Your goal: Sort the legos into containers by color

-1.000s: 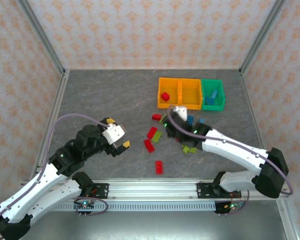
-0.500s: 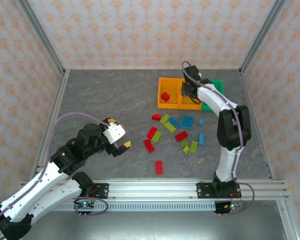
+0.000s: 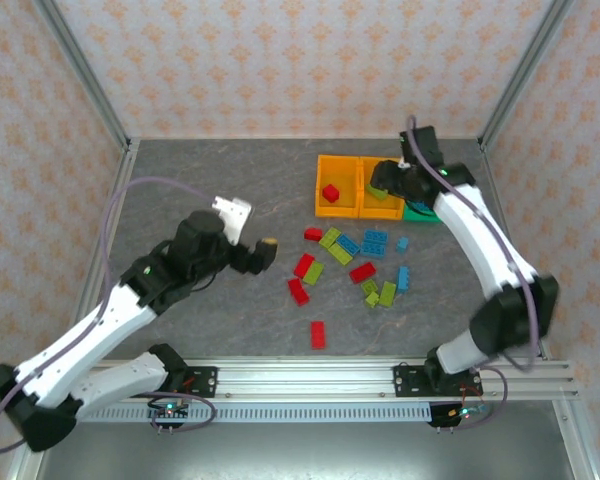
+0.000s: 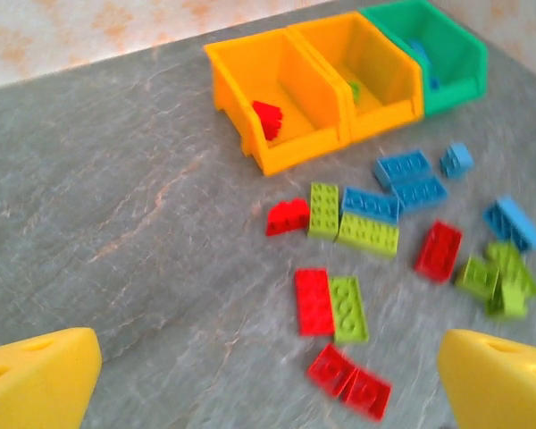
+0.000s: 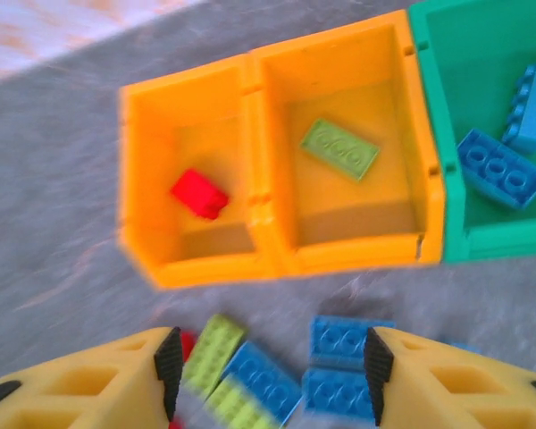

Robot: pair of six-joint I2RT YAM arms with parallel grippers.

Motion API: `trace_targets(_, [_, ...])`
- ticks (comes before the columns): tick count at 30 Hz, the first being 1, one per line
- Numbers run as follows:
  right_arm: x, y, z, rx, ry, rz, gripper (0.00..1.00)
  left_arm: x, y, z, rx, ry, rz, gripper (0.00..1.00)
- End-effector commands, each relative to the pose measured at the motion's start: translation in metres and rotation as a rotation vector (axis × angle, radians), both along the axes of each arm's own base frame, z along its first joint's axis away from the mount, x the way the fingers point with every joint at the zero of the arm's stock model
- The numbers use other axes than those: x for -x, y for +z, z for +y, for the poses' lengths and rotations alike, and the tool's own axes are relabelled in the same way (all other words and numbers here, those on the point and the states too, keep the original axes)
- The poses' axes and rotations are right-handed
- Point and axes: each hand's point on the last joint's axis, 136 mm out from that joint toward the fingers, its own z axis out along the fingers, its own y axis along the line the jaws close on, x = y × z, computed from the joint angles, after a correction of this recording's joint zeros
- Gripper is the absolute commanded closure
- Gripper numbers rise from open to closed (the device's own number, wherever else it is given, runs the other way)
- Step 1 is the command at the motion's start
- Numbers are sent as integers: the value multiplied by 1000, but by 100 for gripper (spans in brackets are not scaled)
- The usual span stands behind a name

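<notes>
Loose legos (image 3: 362, 272) lie on the table (image 3: 200, 180) just before the containers (image 5: 257, 152) near its far edge. The right gripper (image 5: 270, 362) hangs spread and empty over the containers; the left gripper (image 4: 268, 384), also spread, hovers mid-table.

Left orange bin (image 5: 134, 179): open-topped, one red brick (image 5: 199, 194) inside.
Middle orange bin (image 5: 353, 250): touching both neighbours, with one lime brick (image 5: 339, 150) lying flat.
Green bin (image 5: 500, 241): right end of the row, blue bricks (image 5: 502, 167) inside.
Loose legos (image 3: 362, 271): red, lime, blue, scattered near the bins.
</notes>
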Motion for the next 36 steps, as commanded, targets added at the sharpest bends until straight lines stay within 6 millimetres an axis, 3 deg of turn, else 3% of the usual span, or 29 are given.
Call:
trace_targets(1, [85,-13,29,-147,122,190,39,-34,-22,0,74,281,192,4])
trace_targets(4, [142,-20,35,-160,188,262,36,-62,-55,-31,97,320,325,6])
trace_targets(7, [177,-25,27,-169,184,293,34,-87,-90,-61,135,350,420,6])
trace_targets(9, [187,-27,19,-165,172,277,32,-101,-112,-77,134,360,475,6])
trace_targets(12, [191,-28,7,-131,135,235,29,-121,-141,-90,90,384,512,5])
trace_targets(15, [191,-28,8,-136,140,232,28,-135,-166,-98,27,383,535,3])
trace_targets(21, [184,-26,14,-156,149,224,27,-146,-199,-94,-63,412,562,3])
trace_targets(32, [188,-24,13,-157,148,229,27,-147,-234,-87,-121,409,608,26])
trace_targets(36, [188,-23,12,-166,136,227,27,-146,-243,-83,-128,418,629,40])
